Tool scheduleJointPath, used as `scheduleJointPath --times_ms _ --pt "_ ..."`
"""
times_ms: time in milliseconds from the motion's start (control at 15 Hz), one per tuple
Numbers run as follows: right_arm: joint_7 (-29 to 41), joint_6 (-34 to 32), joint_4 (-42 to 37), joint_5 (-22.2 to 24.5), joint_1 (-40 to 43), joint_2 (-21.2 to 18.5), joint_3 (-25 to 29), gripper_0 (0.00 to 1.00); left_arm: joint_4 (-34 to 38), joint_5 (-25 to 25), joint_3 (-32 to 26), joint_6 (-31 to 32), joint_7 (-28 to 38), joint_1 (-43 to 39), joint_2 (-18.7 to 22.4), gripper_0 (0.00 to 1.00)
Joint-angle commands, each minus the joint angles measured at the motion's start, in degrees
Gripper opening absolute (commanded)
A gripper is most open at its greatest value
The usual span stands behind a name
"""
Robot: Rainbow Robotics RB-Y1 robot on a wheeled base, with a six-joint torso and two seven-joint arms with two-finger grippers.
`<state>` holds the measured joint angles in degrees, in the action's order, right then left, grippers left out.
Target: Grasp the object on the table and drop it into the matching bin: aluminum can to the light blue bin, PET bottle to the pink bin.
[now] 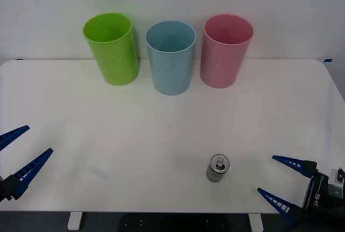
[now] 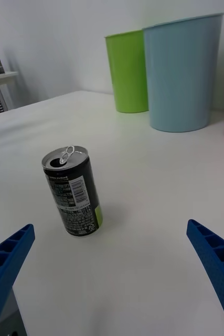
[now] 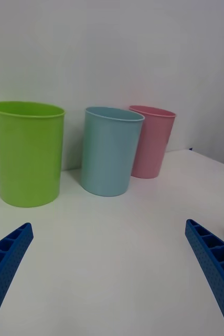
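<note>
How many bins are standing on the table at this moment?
3, in a row along the table's far edge: the lime green bin toward the robot's left, the light blue bin in the middle, the pink bin toward its right. All are upright and none looks hidden.

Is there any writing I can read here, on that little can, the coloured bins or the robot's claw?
Aluminum can: a white label and fine print on its dark body, too small to read.
Right claw: white marks on the black wrist housing behind it, reading "RB-Y1".
Light blue bin, pink bin, green bin: no text.
</note>
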<state>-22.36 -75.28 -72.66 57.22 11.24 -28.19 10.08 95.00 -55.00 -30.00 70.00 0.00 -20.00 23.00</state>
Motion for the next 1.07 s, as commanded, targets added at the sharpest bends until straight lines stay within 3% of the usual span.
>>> scheduleJointPath --times_ms 67,1067 --pt "-1.37 2.16 0.06 0.00 -0.43 1.21 -2.26 1.00 0.00 0.00 0.00 0.00 0.00 0.00 0.00 1.00" --pt "-7.17 13.41 -0.03 0.44 -3.77 5.60 -13.15 1.00 0.00 0.00 0.00 0.00 0.00 0.00 0.00 1.00"
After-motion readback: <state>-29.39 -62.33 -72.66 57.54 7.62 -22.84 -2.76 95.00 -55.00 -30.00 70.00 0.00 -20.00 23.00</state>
